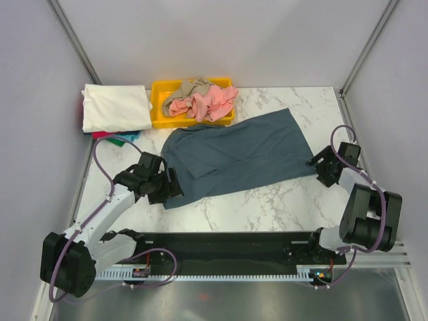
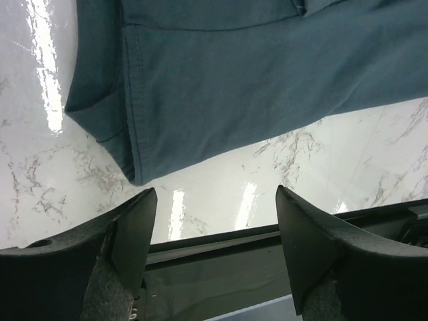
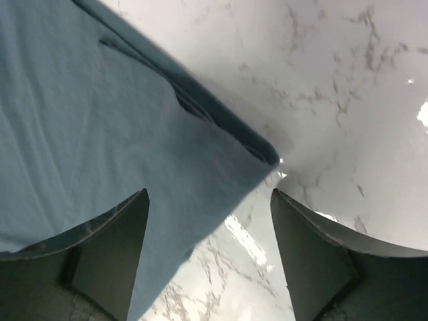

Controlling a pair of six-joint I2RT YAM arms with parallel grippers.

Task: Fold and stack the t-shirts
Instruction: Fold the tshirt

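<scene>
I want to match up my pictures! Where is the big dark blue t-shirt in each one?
Top external: the large dark slate-blue cotton t-shirt lies spread across the middle.
Left wrist: the t-shirt fills the top, its hemmed corner at left.
Right wrist: the t-shirt covers the left side, its corner pointing right.
Shared landmark: the white marble-patterned table under it.
</scene>
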